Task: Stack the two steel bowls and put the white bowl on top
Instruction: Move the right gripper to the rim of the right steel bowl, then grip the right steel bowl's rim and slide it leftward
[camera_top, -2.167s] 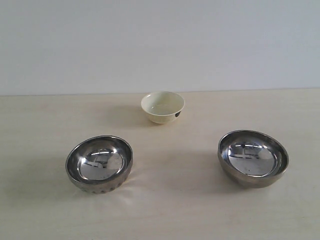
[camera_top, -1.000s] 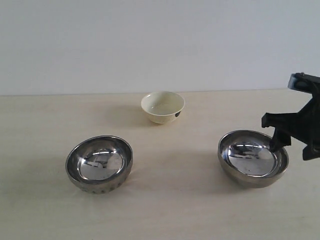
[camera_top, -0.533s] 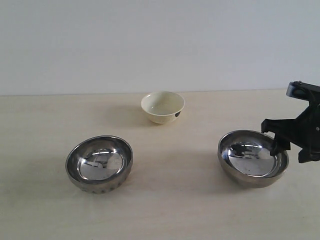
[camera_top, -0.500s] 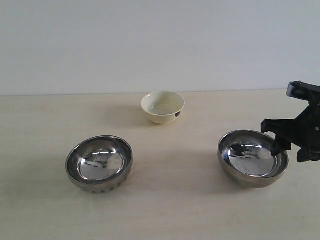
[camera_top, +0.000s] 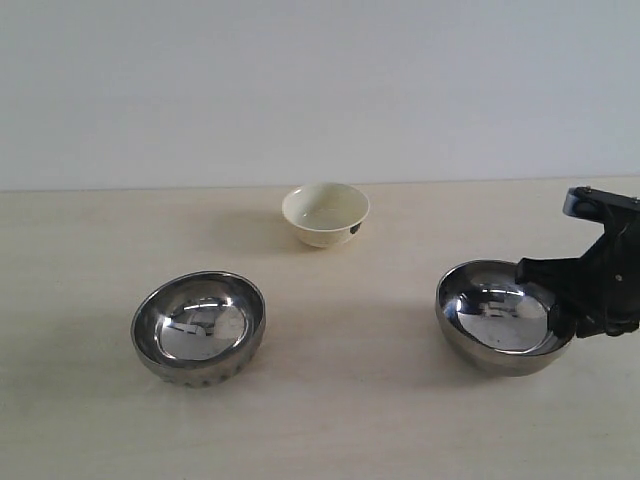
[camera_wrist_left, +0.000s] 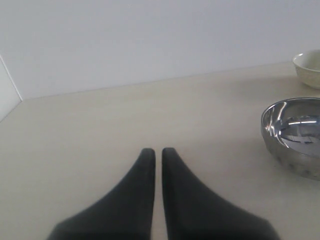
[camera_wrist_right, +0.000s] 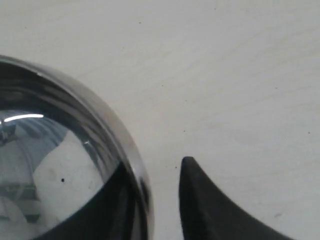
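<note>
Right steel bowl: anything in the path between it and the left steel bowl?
Nothing visible. Only bare table lies between the smooth steel bowl and the ribbed steel bowl. The white bowl sits farther back, off that line. The right tool straddles the smooth steel bowl's rim.

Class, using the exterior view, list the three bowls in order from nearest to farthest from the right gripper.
1. smooth steel bowl, front right: the right gripper has its fingers either side of this bowl's rim.
2. white bowl, back centre.
3. ribbed steel bowl, front left: farthest, though only by a modest margin.
</note>
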